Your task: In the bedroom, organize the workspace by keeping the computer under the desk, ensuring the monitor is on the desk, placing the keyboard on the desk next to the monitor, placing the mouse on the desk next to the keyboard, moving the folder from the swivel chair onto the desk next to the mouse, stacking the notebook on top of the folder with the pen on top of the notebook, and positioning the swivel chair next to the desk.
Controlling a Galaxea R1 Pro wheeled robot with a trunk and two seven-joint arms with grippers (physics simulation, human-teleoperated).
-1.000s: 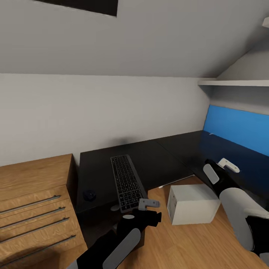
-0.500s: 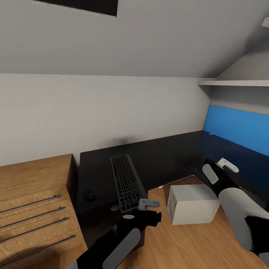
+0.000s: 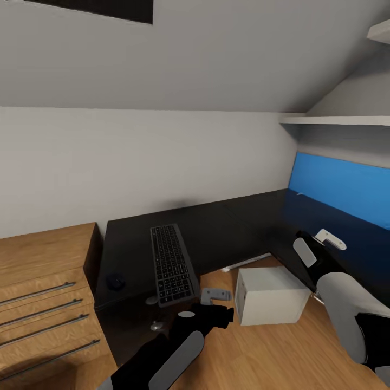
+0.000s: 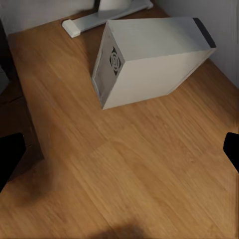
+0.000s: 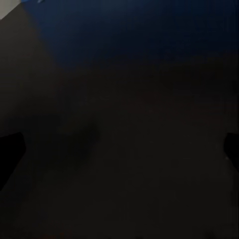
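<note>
The black-topped desk [image 3: 227,222] runs along the wall and bends to the right. The slim keyboard [image 3: 172,264] lies on it near the front edge, with the small black mouse [image 3: 115,281] to its left. The light grey computer [image 3: 270,295] stands on the floor in the desk's inner corner, and the left wrist view also shows the computer [image 4: 149,59]. My left gripper [image 4: 119,154] hangs open and empty above the floor just in front of it. My right gripper [image 5: 119,149] is open over the dark desk top on the right.
A light wood cabinet [image 3: 43,292] with long metal handles stands left of the desk. The blue back panel [image 3: 341,187] and a white shelf [image 3: 336,120] are at the right. A white desk foot [image 4: 107,17] lies behind the computer. Wood floor [image 3: 271,357] lies in front.
The whole picture has shifted a little to the left, so the camera has moved. Both arms keep the same pose and the desk's things lie as before.
</note>
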